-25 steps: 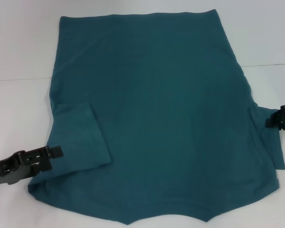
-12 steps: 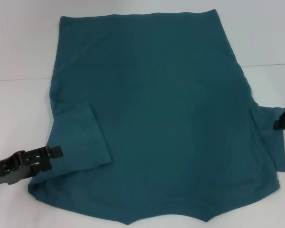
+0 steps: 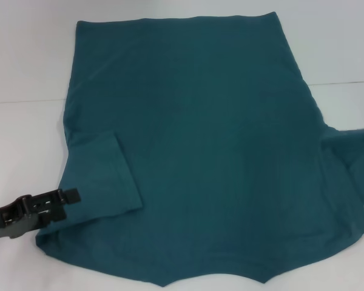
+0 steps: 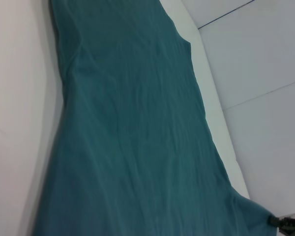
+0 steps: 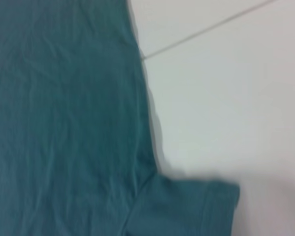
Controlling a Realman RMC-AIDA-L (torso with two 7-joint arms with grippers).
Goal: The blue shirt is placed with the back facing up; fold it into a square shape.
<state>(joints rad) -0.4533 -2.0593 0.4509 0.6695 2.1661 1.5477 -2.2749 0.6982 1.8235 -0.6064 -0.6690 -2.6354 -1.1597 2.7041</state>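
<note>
The blue shirt [image 3: 200,139] lies flat on the white table, hem at the far side and collar end at the near edge. Its left sleeve [image 3: 100,176] is folded inward onto the body. The right sleeve [image 3: 352,151] spreads outward to the picture's right edge. My left gripper [image 3: 70,195] hovers at the shirt's near left edge, just beside the folded sleeve. The right gripper is outside the head view. Only a dark piece of the right gripper [image 4: 286,223] shows past the right sleeve [image 4: 250,211] in the left wrist view. The right wrist view shows that sleeve [image 5: 187,206] held up off the table.
The white table [image 3: 24,133] surrounds the shirt, with a thin seam line [image 3: 346,83] running across it. Bare table lies to the left and right of the shirt. The shirt's near edge reaches the bottom of the head view.
The right gripper has pulled away to the right, out of the head view, and the right sleeve is now held up and pulled farther right. The left gripper has stayed in place.
</note>
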